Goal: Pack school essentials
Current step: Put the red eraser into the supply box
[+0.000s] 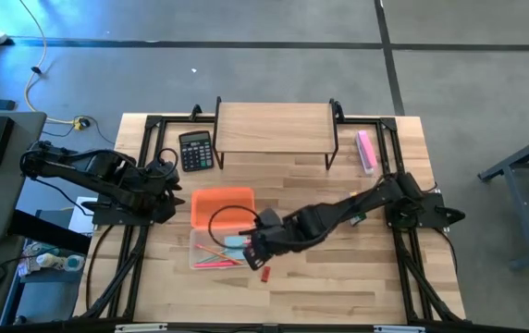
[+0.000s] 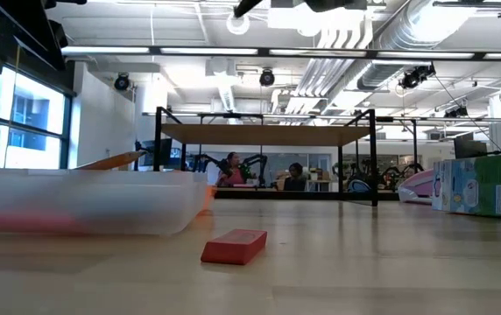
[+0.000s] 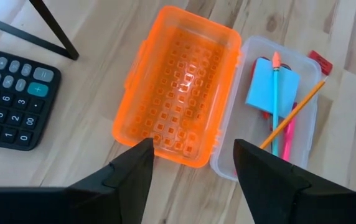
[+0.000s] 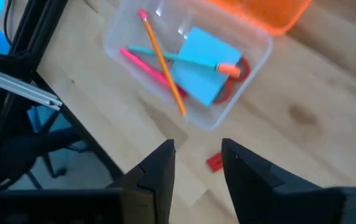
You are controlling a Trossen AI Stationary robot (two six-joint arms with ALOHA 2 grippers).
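A clear pencil-box base (image 1: 216, 252) lies beside its hinged orange lid (image 1: 223, 207), which rests open on the table. In the base lie a light-blue notepad (image 4: 203, 73) and pink, orange and teal pencils (image 4: 162, 62). The tiny red piece (image 1: 265, 273) lies on the table just beside the base, also seen in the low view (image 2: 233, 247). My right gripper (image 4: 196, 163) is open and hovers above the red piece and the base's near corner. My left gripper (image 3: 190, 163) is open and raised over the table by the lid's left end. The crayon box (image 2: 483, 185) stands at the right.
A black calculator (image 1: 195, 150) lies left of the wooden shelf (image 1: 274, 128) at the far edge. A flat pink bar (image 1: 366, 151) lies right of the shelf. Bare table shows toward the near edge in front of the box.
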